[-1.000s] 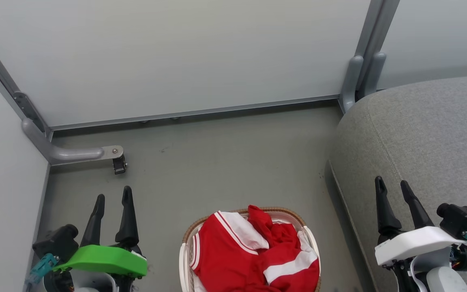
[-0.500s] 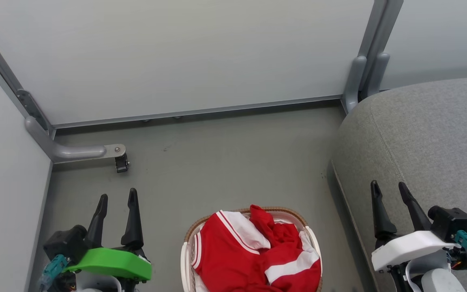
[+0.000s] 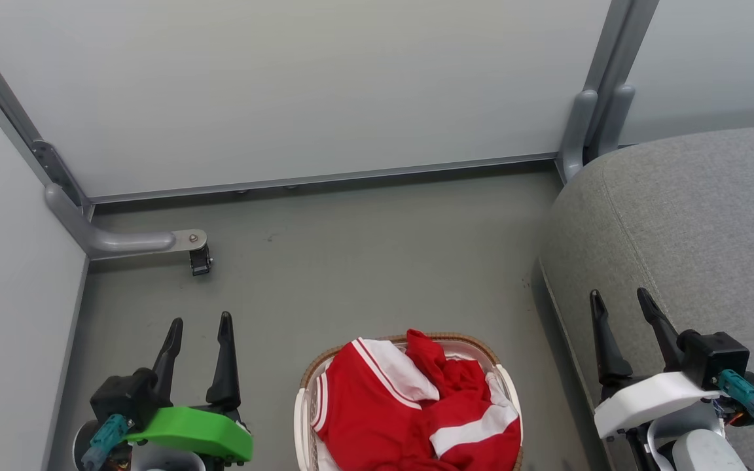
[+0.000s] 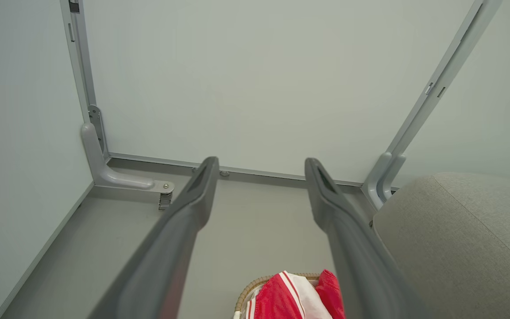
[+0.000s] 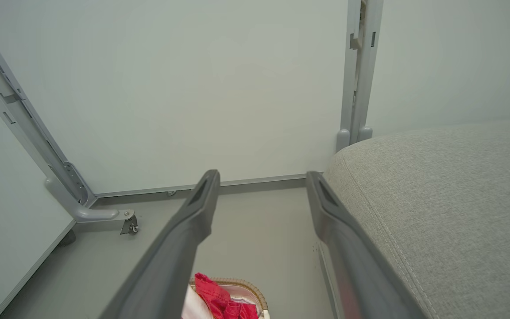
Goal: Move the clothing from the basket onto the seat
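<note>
The red clothing (image 3: 410, 412) with white bands lies bunched inside the cream basket (image 3: 303, 409) with its brown woven rim, on the floor at the bottom centre of the head view. The grey seat (image 3: 698, 229) fills the right side. My left gripper (image 3: 200, 324) stands open over the floor, left of the basket, holding nothing. Open and empty too, my right gripper (image 3: 618, 297) hangs over the seat's front left edge. The left wrist view catches the clothing (image 4: 281, 297) between its fingers and the seat (image 4: 458, 239) to their right. The right wrist view shows the clothing (image 5: 217, 301), the basket (image 5: 255, 297) and the seat (image 5: 441, 199).
Pale partition panels on grey metal frames close off the back and left. A frame foot with a small caster (image 3: 199, 260) juts over the grey floor (image 3: 364, 261) at the left. An upright frame post (image 3: 596, 104) stands at the seat's far corner.
The head view has shifted slightly, so the scene has slid a little right. Both grippers stay open; the left sits slightly lower and further right in the picture, the right slightly further left. The clothing has not moved in the basket.
</note>
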Motion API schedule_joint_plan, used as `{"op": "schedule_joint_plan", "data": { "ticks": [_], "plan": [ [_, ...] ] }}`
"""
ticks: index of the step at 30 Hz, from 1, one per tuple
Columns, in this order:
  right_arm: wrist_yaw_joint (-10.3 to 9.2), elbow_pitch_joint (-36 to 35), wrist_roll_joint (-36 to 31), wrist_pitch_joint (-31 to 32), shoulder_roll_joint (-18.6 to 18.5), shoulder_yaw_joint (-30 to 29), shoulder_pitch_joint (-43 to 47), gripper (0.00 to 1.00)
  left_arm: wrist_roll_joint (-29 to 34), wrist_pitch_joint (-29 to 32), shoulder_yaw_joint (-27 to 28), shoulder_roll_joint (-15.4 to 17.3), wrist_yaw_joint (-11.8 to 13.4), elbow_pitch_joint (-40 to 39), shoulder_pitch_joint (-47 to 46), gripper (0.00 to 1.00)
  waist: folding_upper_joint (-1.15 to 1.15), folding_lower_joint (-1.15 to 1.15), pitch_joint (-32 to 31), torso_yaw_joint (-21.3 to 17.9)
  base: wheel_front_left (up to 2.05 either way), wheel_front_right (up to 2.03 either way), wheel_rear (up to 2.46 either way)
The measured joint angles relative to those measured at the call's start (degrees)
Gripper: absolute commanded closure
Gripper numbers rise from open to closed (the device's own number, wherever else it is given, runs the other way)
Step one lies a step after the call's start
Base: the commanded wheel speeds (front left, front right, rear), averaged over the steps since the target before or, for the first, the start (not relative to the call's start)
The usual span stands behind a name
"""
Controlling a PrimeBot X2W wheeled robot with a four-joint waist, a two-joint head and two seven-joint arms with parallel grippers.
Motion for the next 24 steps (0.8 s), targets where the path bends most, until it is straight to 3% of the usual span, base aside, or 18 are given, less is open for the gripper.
{"op": "schedule_joint_plan", "data": {
  "ticks": [14, 24],
  "plan": [
    [0.0, 0.6, -5.2, -1.3, -0.1, 0.1, -0.8, 0.0, 4.5, -1.3, -1.1, 0.0, 0.0, 1.7, -0.1, 0.0, 0.0, 0.0, 0.4, 0.4, 0.0, 0.0, 0.0],
    [0.0, 1.0, -5.2, -1.4, -0.1, 0.0, -0.9, 0.0, 4.6, -1.5, -1.3, 0.0, 0.3, 2.3, -0.3, 0.0, 0.0, 0.0, 0.5, 0.5, 0.0, 0.0, 0.0]
  ]
}}
